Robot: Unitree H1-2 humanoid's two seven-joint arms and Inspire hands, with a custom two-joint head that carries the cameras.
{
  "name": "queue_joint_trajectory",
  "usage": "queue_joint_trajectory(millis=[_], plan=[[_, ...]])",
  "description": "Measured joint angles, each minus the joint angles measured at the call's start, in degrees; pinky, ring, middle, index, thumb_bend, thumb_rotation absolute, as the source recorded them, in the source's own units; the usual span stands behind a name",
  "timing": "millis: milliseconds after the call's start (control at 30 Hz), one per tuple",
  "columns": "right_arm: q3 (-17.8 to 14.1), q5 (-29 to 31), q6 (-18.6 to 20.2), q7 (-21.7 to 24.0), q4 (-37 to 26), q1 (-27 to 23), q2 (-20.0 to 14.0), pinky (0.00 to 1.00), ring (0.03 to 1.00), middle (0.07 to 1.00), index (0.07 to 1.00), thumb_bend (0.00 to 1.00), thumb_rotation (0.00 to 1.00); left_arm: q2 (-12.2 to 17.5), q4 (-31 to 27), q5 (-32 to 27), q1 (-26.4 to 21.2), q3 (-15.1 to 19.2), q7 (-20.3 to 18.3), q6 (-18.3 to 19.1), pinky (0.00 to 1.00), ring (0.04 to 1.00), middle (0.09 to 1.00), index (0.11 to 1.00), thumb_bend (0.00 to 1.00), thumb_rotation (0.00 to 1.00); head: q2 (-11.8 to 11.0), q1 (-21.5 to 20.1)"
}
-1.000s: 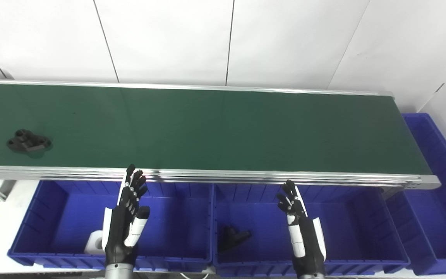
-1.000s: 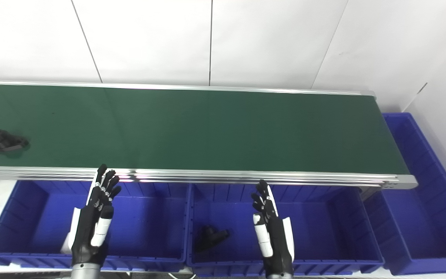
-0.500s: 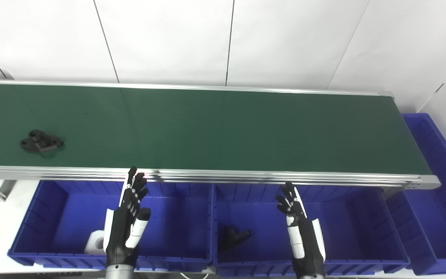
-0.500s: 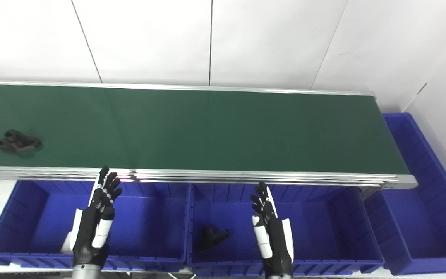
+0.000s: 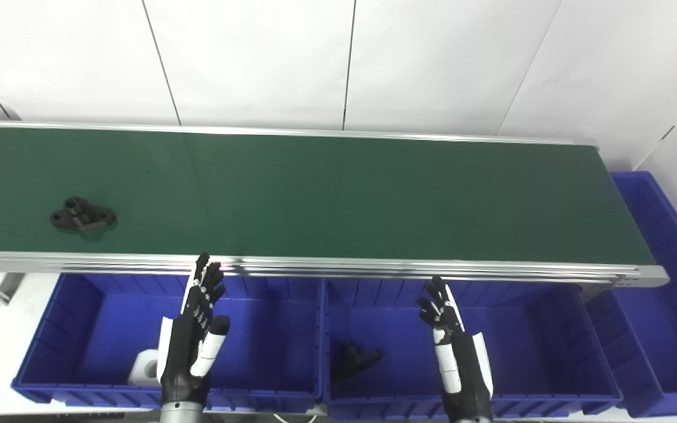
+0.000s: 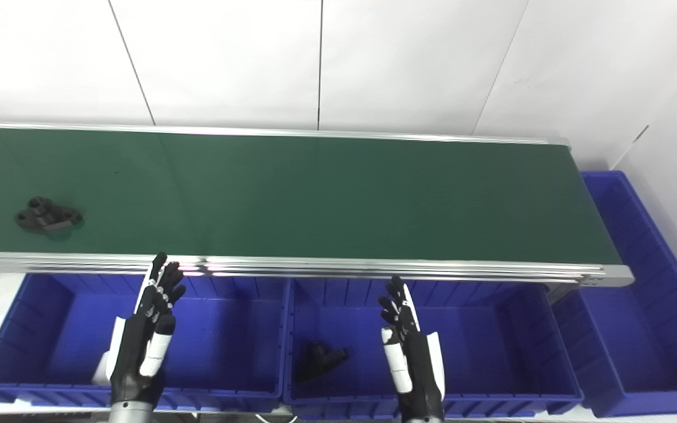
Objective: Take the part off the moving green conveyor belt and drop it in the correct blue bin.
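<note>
Blue plastic nearest: left bin [image 5: 80, 317] at lower left with a white part [image 5: 143, 368] in its near corner, middle bin [image 5: 526, 341] with a black part [image 5: 355, 359] inside, third bin [image 5: 662, 329] at far right past the belt's end. Hovering over the first two, left hand [image 5: 191, 346] and right hand [image 5: 456, 346], fingers released and spread, grasping nothing, tips just short of the near rail. Beyond them, green conveyor belt [image 5: 338, 200] running in from the left edge and ending short of the right edge. On it, at centre left and nearer the front rail, the black flanged part [image 5: 83, 215], lying flat, well apart from either hand.

Long axis roughly along the belt, left to right, tilted a little, right lobe slightly lower in frame. Raised boss toward the upper-left end, facing up off the belt.

Step in hand, by judgement: waiting for the catch.
- Probably best taken with the left hand, the closer one.
- Keep fingers open, lift over the rail, and meet the part a little downstream of its present spot.
- Pinch across the short width, not end to end.
- Come down from above without nudging: risk of a skid or spin on the flat underside.

Likely destination: middle bin, given the dark look-alike inside, though too small to match for sure.
</note>
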Motion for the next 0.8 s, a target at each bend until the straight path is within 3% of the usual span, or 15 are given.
queue_joint_trajectory(millis=[333,433,500,533,600,800], plan=[[0.0,0.4,-0.3,0.0,0.3,-0.1,0.0,0.92,0.914,0.959,0.982,0.82,0.99,0.1,1.1,-0.4,-0.1,-0.6,-0.1,0.0,0.92,0.945,0.949,0.959,0.76,0.88,-1.3,1.4],[-0.1,0.8,-1.8,0.1,1.3,-0.2,-0.3,0.92,0.92,0.965,0.987,0.82,1.0,0.1,1.5,-0.4,-0.3,-1.0,-0.1,-0.1,0.92,0.948,0.952,0.959,0.77,0.89,-3.7,5.2],[-0.3,1.3,-2.8,0.2,2.7,-0.5,-0.7,0.92,0.924,0.969,0.99,0.82,1.0,0.1,2.6,0.2,-0.6,-1.4,0.0,-0.2,0.89,0.936,0.948,0.958,0.77,0.91,-3.7,5.2],[-0.4,1.4,-3.4,0.3,3.4,-0.6,-1.0,0.92,0.926,0.971,0.991,0.81,1.0,0.1,3.1,1.0,-0.8,-1.6,0.1,-0.2,0.87,0.93,0.946,0.955,0.77,0.91,-4.6,7.7],[-0.8,1.9,-4.7,0.3,4.6,-0.9,-1.6,0.91,0.927,0.973,0.996,0.81,1.0,0.1,3.4,2.4,-0.8,-2.3,0.8,-0.2,0.85,0.912,0.934,0.941,0.76,0.89,-6.1,9.7],[-1.5,3.8,-6.6,1.0,6.5,-2.2,-2.6,0.93,0.949,0.99,1.0,0.79,1.0,0.0,5.1,3.3,-1.7,-4.0,3.0,-0.2,0.8,0.882,0.911,0.904,0.75,0.81,-6.6,11.6]])
